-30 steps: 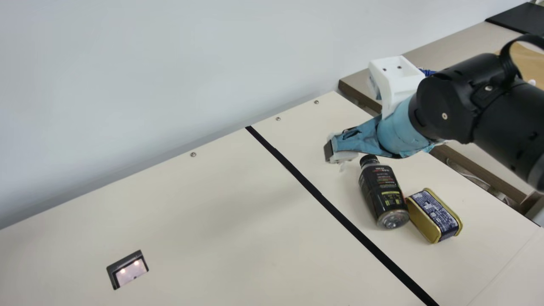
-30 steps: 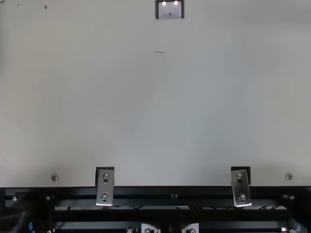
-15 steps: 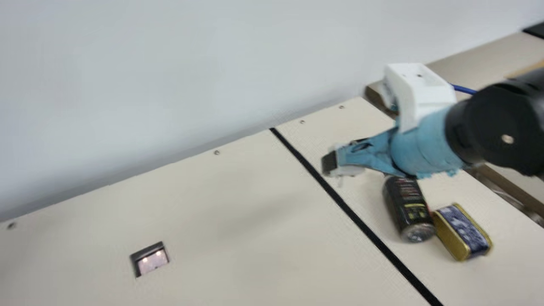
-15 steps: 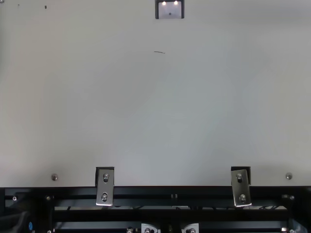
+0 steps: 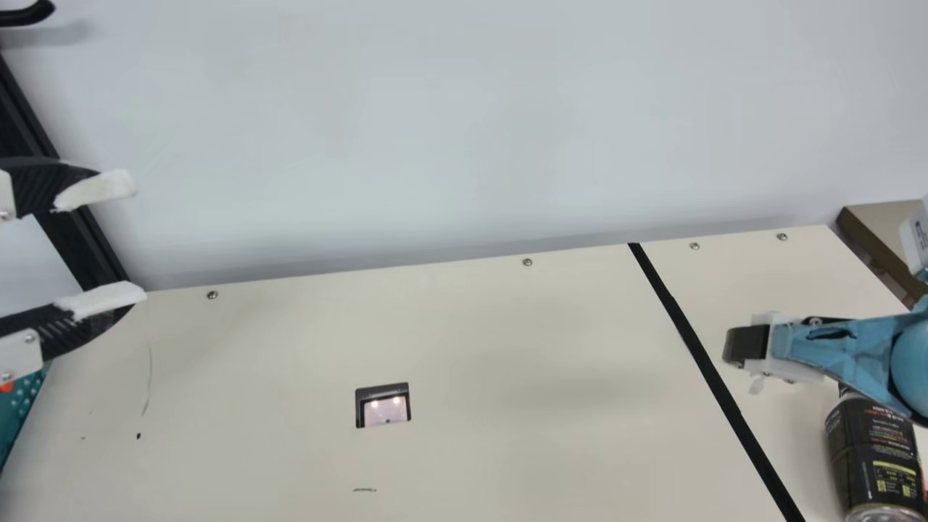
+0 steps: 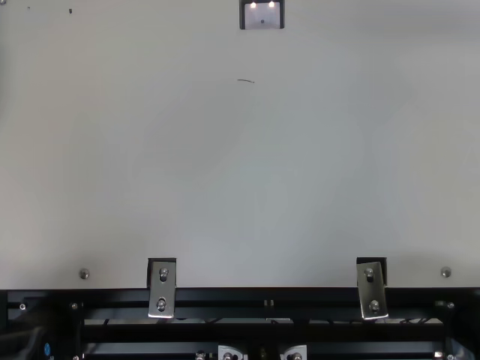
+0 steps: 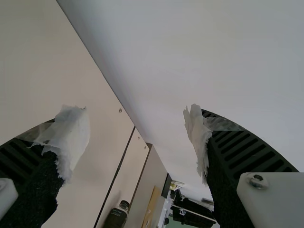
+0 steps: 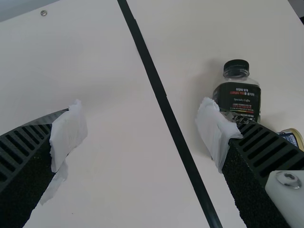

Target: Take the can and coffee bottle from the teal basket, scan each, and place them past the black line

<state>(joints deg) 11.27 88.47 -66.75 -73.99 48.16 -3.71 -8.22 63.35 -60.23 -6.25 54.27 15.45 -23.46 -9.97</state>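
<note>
Left gripper (image 5: pixel 138 238): at the main view's left edge, raised above the table (image 5: pixel 464 326). Jaws spread wide, nothing between them; each tip wrapped in ragged white material.

Right gripper (image 5: pixel 745 346): at the main view's right, above the table near the line, beside the bottle's cap end. Jaws released and well apart in the right wrist view, holding nothing; white material on both tips.

Bottle (image 5: pixel 873 457): one, dark label, black cap. Lying on its side on the table, past the line, on the side away from the scanner; partly hidden by the right gripper.

Can (image 8: pixel 292 137): one, gold rim, blue label. On the table past the line, beside the bottle, partly hidden by a finger in the right wrist view. Whether the two touch, cannot tell.

Line (image 5: pixel 714 377): black strip, running across the table between scanner and bottle.

Scanner (image 5: pixel 384 411): window set in the table, two lights lit.

Basket (image 5: pixel 18 413): teal, at the left edge beneath the left gripper, mostly out of frame.
</note>
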